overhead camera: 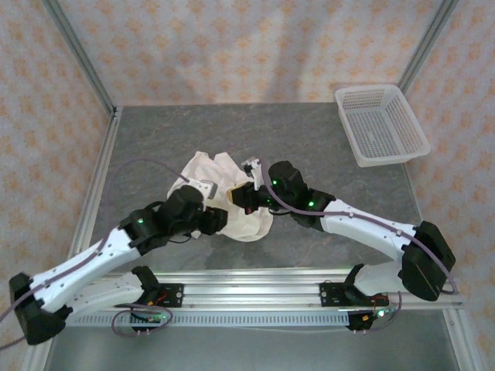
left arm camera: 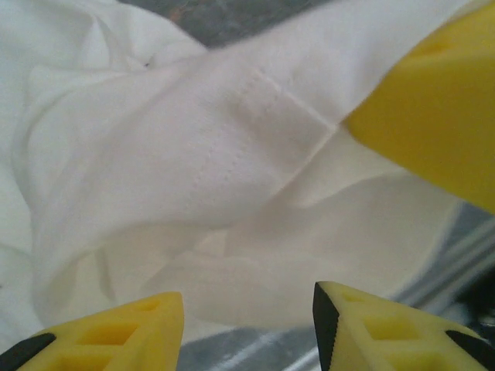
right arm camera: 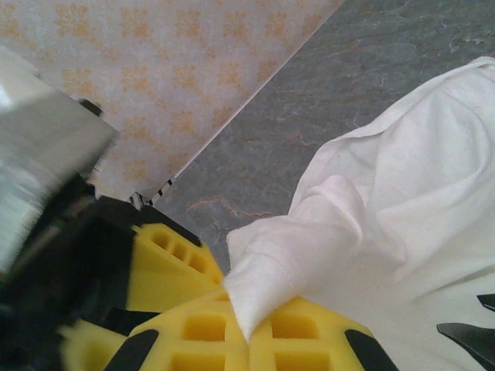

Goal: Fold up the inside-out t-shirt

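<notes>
The inside-out t-shirt [overhead camera: 203, 169] lies crumpled in a white heap at the middle of the grey table [overhead camera: 162, 131]. My right gripper [overhead camera: 241, 199] is over the heap's right side. In the right wrist view its yellow jaws [right arm camera: 249, 328] are shut on a folded corner of the t-shirt [right arm camera: 309, 247], which rises from between them. My left gripper [overhead camera: 220, 219] is at the heap's near edge. In the left wrist view it [left arm camera: 248, 297] stands open, with the t-shirt [left arm camera: 193, 170] lying just beyond the fingertips and nothing between them. A yellow finger of the right gripper [left arm camera: 441, 116] shows at the upper right.
A white plastic mesh basket [overhead camera: 380, 124] stands at the table's back right corner. Patterned walls close the table at the back and sides. A metal rail [overhead camera: 255, 294] runs along the near edge by the arm bases.
</notes>
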You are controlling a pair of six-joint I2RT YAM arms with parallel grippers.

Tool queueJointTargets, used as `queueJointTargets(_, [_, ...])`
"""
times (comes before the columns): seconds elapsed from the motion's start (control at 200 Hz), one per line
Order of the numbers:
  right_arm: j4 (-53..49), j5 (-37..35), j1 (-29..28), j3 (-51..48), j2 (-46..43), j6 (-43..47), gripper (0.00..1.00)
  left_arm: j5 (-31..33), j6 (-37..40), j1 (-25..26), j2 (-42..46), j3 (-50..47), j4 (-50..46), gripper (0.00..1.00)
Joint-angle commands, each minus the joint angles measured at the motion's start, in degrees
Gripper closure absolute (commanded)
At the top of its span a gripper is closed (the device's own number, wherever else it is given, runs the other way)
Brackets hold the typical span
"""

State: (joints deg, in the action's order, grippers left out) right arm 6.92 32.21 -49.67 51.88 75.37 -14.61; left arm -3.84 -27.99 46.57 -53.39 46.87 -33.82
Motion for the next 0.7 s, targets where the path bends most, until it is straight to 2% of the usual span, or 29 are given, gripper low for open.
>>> queueJointTargets(0.0, [0.38,0.66,0.28,1.57,-0.75,-0.76,1.00,20.07,-0.87,1.05,-2.55,2.50,-1.80,0.51])
queueJointTargets(0.065, [0.29,0.83,0.30,1.57,-1.01,-0.68,1.00,22.42,0.72,1.03,-4.05,2.18,-0.37,0.49])
queueJointTargets(0.16, [0.29,0.83,0.30,1.71,-1.50,-0.48,1.00,19.65,4.91,1.05,-7.53,2.77,2.53,0.45])
queueJointTargets(0.34, [-1.90,-1.02,0.41,2.99,-1.24,-0.57,1.00,20.74,6.29,0.72,-13.30,4.67,3.20,0.45])
queueJointTargets(0.4, [-3.34,-2.37,0.49,3.23,-1.06,-0.51,1.00,21.25,5.45,0.24,-13.29,4.98,3.03,0.51])
queueJointTargets(0.53, [-7.01,-8.71,1.36,1.99,-1.96,-1.13,1.00,18.24,3.20,-1.79,-10.53,7.01,-0.02,0.77])
queueJointTargets(0.59, [-9.32,-11.80,2.11,1.30,-2.46,-0.80,1.00,13.56,2.88,-2.56,-8.39,9.36,-2.33,0.83])
queueJointTargets(0.696, [-14.26,-16.78,2.30,-0.19,-2.02,3.56,1.00,1.88,2.38,-3.97,-5.55,14.21,-4.76,0.84])
